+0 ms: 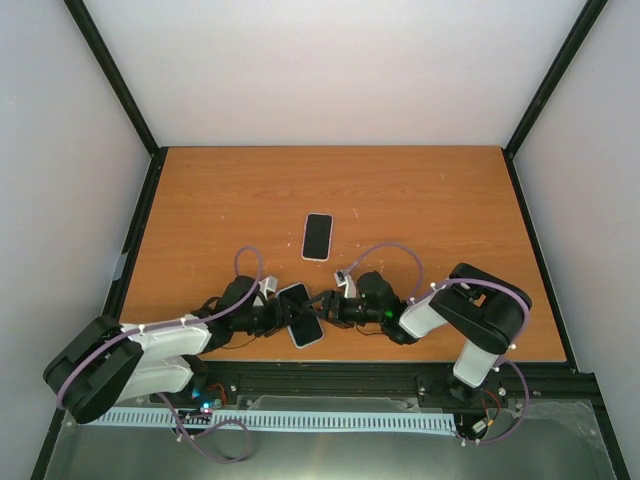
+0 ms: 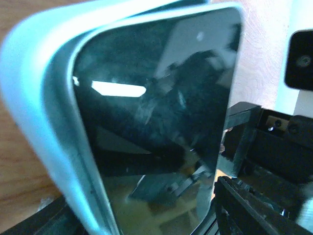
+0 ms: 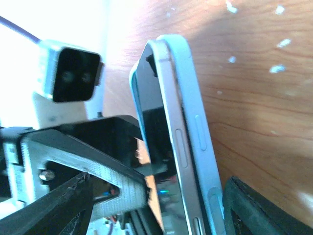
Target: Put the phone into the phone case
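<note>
Worktop: at the front edge, centre, left fingers clamped on pale-blue phone case, phone partly seated inside, tilted. Right fingers apart, straddling its end. Second handset lies flat mid-worktop.

Arms are showing black joints, white link covers: left arm lower left, right arm lower right. Along both, purple cables are looping. The left gripper and right gripper are appearing black. A green light, possibly an LED, is glowing centre-right.
</note>
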Motion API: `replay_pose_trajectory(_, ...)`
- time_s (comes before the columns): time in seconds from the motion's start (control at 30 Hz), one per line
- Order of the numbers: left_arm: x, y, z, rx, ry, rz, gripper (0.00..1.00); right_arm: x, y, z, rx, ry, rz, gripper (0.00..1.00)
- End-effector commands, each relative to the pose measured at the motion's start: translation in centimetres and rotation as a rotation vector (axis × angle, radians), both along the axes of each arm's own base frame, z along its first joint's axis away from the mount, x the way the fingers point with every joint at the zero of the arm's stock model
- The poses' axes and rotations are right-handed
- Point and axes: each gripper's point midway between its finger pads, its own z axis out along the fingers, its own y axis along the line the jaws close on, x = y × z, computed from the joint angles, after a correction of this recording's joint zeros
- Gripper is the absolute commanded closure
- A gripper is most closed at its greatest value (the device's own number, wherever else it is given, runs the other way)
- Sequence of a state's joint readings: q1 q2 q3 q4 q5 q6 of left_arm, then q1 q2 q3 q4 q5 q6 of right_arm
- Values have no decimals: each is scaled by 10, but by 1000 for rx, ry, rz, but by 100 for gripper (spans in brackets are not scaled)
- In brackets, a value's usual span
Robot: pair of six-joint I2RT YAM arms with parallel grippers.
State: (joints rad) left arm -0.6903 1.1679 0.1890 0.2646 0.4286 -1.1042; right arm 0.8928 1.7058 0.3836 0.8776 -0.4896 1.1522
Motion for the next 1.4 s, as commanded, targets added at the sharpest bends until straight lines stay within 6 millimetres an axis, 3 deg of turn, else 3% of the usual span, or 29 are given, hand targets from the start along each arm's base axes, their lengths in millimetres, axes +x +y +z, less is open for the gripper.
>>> replay_pose_trajectory(0.0,-6,-13,21,-83,-68,-78,36,0,17,52,203,-87,30,30)
replay_pose_trajectory(0.13,-6,-15,26,-100,-91,-95,37,0,17,64,236,-107,27,30)
replay_pose_trajectory(0.23,-7,-18,36,-143,-124,-110,40,-2,15,61,227,-103,32,32)
replay_pose_trajectory(0.33,-6,-20,45,-171,-158,-115,47,-4,11,54,207,-108,34,40)
replay_pose_trajectory(0.67,-3,-21,45,-150,-220,-147,62,-20,5,56,219,-156,109,42)
replay_pose_trajectory(0.97,-20,-35,103,-360,-343,-266,71,-45,-7,81,304,-229,203,44)
replay_pose_trajectory(1.17,-28,-33,125,-429,-361,-275,80,-50,-17,103,363,-264,180,44)
replay_pose_trajectory(1.37,-28,-29,149,-520,-351,-222,81,-53,-24,126,427,-297,163,46)
